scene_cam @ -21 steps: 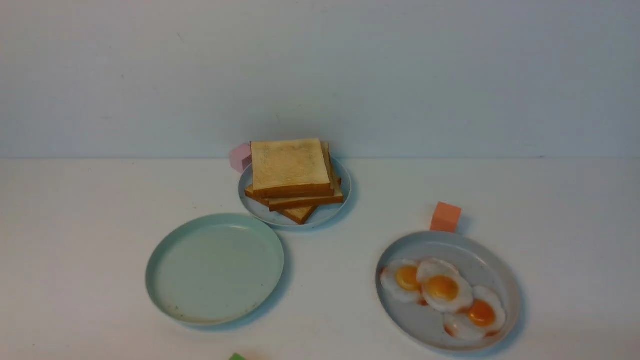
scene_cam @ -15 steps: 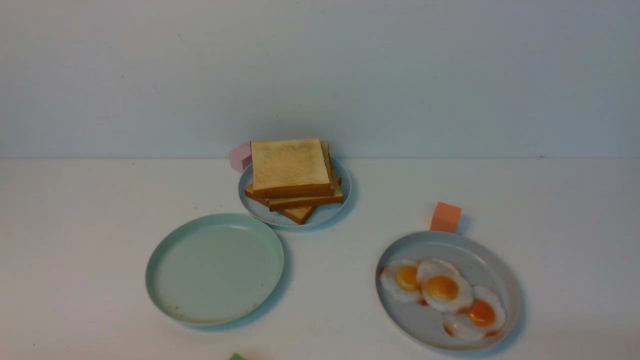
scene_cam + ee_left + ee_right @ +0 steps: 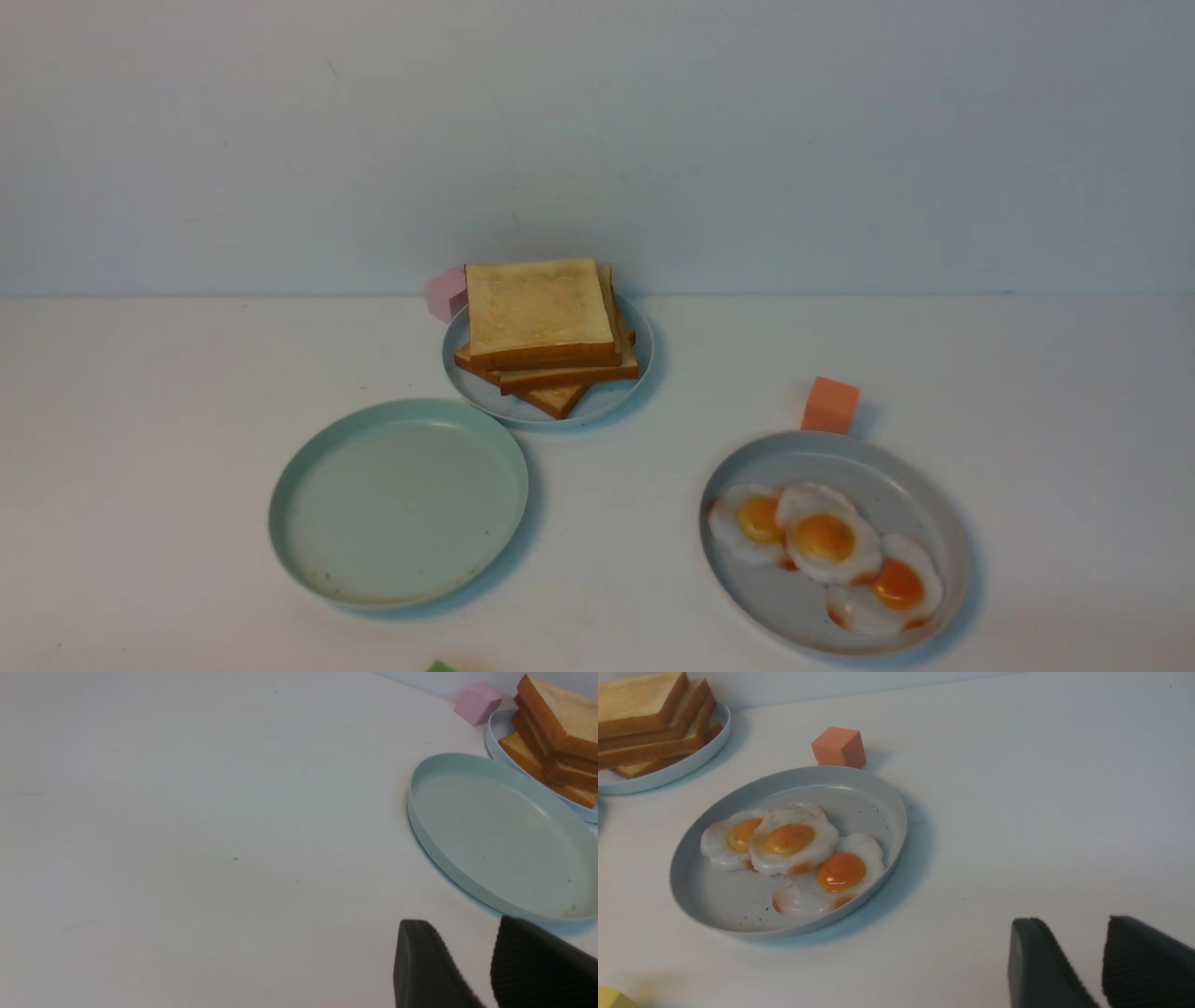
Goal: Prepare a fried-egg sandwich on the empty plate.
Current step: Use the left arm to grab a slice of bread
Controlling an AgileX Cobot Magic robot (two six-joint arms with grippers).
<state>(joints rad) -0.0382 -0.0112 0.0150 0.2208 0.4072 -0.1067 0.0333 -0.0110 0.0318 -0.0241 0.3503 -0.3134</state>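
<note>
I see mint plate (image 3: 399,504) front-left on table (image 3: 168,373), bare, just beside small plate (image 3: 485,397) w/ toast stack (image 3: 537,313) behind it. Pink cube (image 3: 446,292) at small plate's far-left edge. Grey plate (image 3: 920,495) front-right w/ 3 eggs (image 3: 826,537) overlapping in row; orange cube (image 3: 830,405) just behind its rim. L gripper (image 3: 460,926) over bare table near mint plate's rim – jaws apart, narrow gap, nothing btwn. R gripper (image 3: 1071,924) near grey plate – same gap, holding nothing.
</note>
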